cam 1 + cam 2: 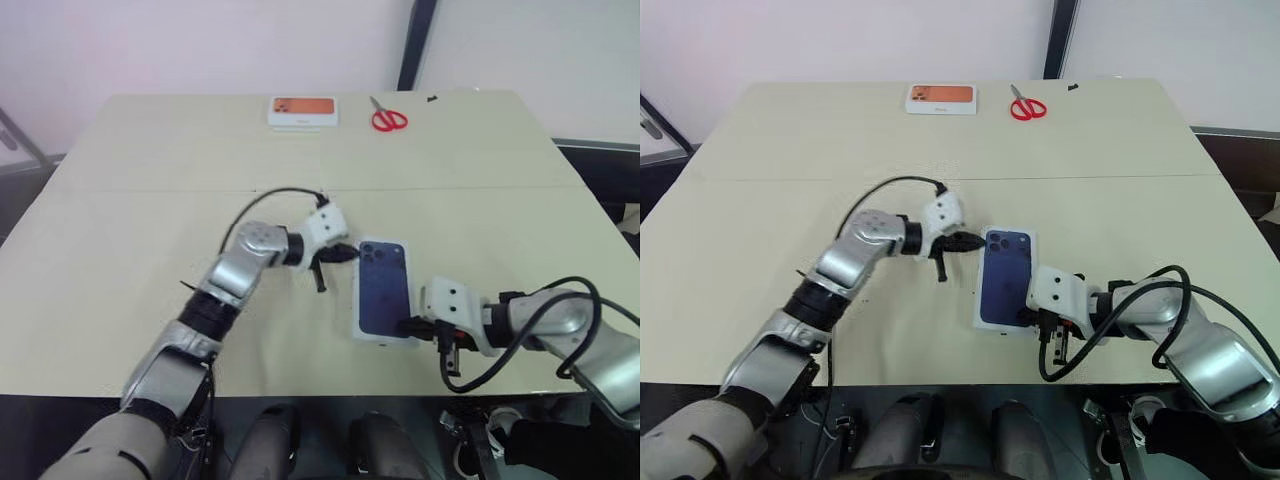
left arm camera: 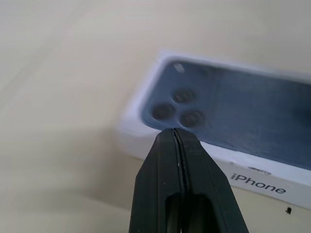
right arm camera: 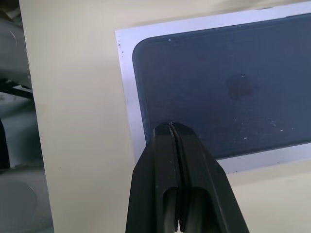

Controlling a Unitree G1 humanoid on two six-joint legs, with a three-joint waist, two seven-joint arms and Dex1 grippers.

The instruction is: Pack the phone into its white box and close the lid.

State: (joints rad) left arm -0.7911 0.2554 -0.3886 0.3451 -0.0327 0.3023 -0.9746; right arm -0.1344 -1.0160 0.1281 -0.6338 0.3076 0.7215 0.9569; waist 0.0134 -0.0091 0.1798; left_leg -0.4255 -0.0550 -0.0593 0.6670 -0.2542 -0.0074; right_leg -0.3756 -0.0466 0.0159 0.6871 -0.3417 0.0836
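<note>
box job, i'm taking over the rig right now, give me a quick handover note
Left gripper: jaws shut, empty, at the far left corner of the box.
Right gripper: jaws shut, empty, at the box's near right edge.
Box: near the table's front edge, between the grippers, with the lid on and its printed phone picture facing up. The phone is presumably inside.
Done: the lid looks seated on the box.
Left: possibly a last press to check that the lid is fully down, then pull both arms back.

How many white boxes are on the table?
2: the closed white box between both grippers near the front edge, and a white box with an orange picture at the far edge beside the scissors.
</note>
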